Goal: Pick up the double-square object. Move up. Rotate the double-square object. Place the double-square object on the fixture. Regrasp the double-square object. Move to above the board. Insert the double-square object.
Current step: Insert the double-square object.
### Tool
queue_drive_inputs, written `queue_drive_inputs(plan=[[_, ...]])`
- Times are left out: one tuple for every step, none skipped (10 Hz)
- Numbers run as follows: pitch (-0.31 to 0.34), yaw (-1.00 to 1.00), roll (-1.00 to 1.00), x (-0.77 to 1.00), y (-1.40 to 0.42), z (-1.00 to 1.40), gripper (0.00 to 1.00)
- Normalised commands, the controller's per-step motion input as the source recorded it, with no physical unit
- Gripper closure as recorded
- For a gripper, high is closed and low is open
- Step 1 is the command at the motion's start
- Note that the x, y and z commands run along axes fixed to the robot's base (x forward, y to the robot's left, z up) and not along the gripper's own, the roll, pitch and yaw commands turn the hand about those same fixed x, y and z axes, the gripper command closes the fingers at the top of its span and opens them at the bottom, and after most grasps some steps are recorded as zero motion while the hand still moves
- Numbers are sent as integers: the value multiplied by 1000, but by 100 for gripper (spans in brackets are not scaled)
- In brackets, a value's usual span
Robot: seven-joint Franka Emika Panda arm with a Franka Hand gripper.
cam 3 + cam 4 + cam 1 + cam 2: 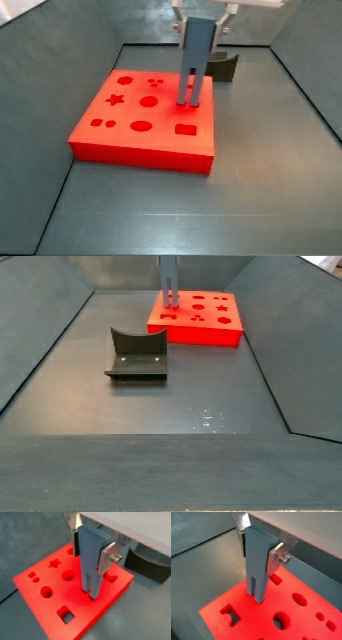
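- The board (140, 120), a flat red-orange block with darker cut-outs (circles, a star, squares, small dots), lies flat on the dark grey floor (160, 210); in a side view (201, 316) it sits at the far end of the enclosure.
- The double-square object (90, 562), a long grey-blue bar, stands upright over the board, its lower end split by a slot. In both wrist views its tip is at the board's surface (256, 572); whether it has entered a hole cannot be told.
- The fixture (136, 354), a dark bracket on a base plate, stands on the floor well apart from the board; in a side view (225, 66) it is behind the board's far corner.
- The gripper (93, 547) is above the board, its fingers (109, 557) clamped on the bar's upper part, one silver plate on each side.
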Motion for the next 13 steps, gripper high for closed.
queue_drive_inputs(plan=[[-53,294,-84,-111,-94,-209,100],[-9,46,-91,0,-166,-334,100],[0,-54,-113,94,-157,-394,100],[13,-220,-73,286,-37,-409,100],[44,-229,-4,214,77,-400,100],[56,-166,0,109,246,-391,100],[53,-123,-40,91,263,-417,100],[27,-100,-40,60,163,-469,100],[23,-103,-31,91,94,-471,100],[20,-134,-116,74,9,-314,100],[0,-63,-237,40,71,-171,100],[0,0,-121,9,9,-54,100],[0,0,-14,0,0,-6,100]])
